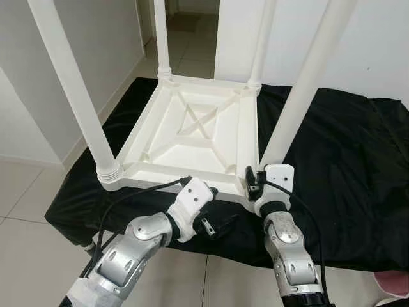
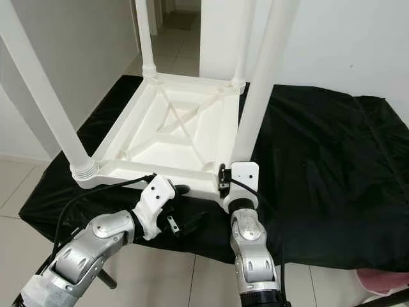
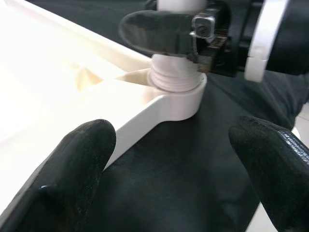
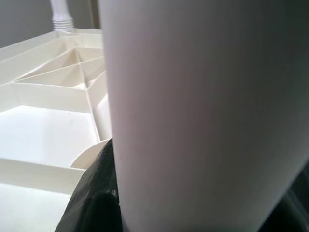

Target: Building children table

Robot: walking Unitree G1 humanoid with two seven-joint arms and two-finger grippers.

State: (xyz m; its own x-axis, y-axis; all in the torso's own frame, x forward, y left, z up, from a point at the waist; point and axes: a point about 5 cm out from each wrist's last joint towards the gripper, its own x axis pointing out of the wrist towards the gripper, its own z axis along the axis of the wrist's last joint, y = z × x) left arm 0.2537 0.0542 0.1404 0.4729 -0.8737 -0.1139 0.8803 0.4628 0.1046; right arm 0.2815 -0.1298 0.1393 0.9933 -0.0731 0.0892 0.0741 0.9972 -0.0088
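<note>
White plastic makes up the whole children's table (image 1: pixel 192 137), which lies upside down on a black cloth (image 1: pixel 332 166) spread over a low platform, its ribbed underside facing up and four round legs standing from the corners. We have our right gripper (image 1: pixel 255 182) clenched around the near right leg (image 1: pixel 307 83) just above its threaded base, where it meets the corner socket; our left gripper (image 1: pixel 214 227) hovers released just beside the near edge of the tabletop, its two fingers (image 3: pixel 72 164) spread apart over the cloth and gripping nothing. The main risk, as we judge it, is the thread: some ridges are exposed at that corner, so the leg may not be fully seated, and turning it while tilted could cross-thread or jam it. Since nothing pins the tabletop, a hard twist could also spin or slide it on the cloth. The leg is smooth and could slip within our jaws. The near left leg (image 1: pixel 70 83) shows thread ridges too.
</note>
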